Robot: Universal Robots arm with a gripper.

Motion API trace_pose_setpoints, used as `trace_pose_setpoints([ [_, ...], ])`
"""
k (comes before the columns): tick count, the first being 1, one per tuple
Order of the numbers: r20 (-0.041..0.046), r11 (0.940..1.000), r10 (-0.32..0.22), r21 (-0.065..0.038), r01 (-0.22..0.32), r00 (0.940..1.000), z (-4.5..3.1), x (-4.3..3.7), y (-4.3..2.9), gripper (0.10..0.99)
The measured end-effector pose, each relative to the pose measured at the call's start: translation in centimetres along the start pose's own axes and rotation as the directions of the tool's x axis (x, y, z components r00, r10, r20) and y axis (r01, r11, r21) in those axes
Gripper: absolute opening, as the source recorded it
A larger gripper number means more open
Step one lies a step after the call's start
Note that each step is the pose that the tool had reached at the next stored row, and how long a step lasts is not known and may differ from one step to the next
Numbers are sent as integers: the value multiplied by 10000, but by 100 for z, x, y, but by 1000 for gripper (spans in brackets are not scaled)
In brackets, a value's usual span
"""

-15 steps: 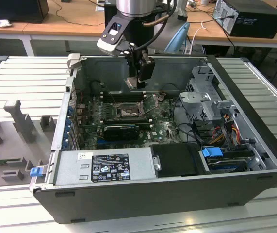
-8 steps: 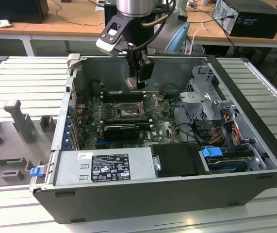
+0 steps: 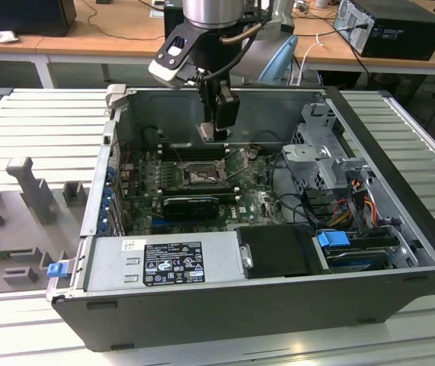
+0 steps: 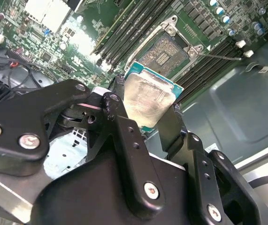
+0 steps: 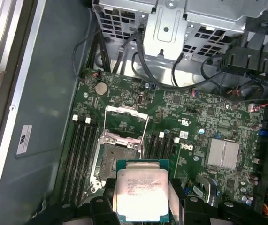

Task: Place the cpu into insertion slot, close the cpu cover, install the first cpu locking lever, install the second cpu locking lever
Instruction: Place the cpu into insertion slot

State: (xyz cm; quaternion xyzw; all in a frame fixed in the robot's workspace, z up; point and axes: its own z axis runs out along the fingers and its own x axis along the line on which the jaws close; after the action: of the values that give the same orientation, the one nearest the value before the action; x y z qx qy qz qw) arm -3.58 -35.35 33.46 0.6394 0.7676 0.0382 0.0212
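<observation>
Cpu (image 4: 148, 101) is held between the two black fingers of the gripper (image 4: 145, 107), which are closed against opposite edges of the chip. Its dull silver top is turned toward the cameras in both wrist views, and a green rim shows around it. In the exterior view the gripper (image 3: 219, 136) is seen inside the open computer case (image 3: 225, 305), lowered over the far part of the motherboard (image 3: 255, 202). The chip is carried above the board and is not seated. The insertion slot (image 5: 117, 161) is left uncovered, its pin field exposed, and in the first wrist view it is partly overlapped by the cpu (image 5: 142, 194). The cpu cover (image 5: 126, 109) is swung open on the slot's side toward the metal drive cage (image 5: 171, 23). Long black memory slots (image 5: 80, 154) are ranged on both sides of the socket. A finned silver heatsink (image 5: 223, 153) is mounted well apart from it.
</observation>
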Motion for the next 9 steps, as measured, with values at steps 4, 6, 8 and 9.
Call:
trace_pose_setpoints([
  [4, 31, 9993, 380, -8, -380, 9993, 5, 0, -1, 529],
  [6, 44, 9987, 504, -9, -504, 9987, 6, 0, -1, 529],
  [8, 53, 9981, 615, -12, -614, 9981, 12, 0, -1, 529],
  [9, 53, 9980, 628, -12, -628, 9980, 15, 0, -1, 529],
])
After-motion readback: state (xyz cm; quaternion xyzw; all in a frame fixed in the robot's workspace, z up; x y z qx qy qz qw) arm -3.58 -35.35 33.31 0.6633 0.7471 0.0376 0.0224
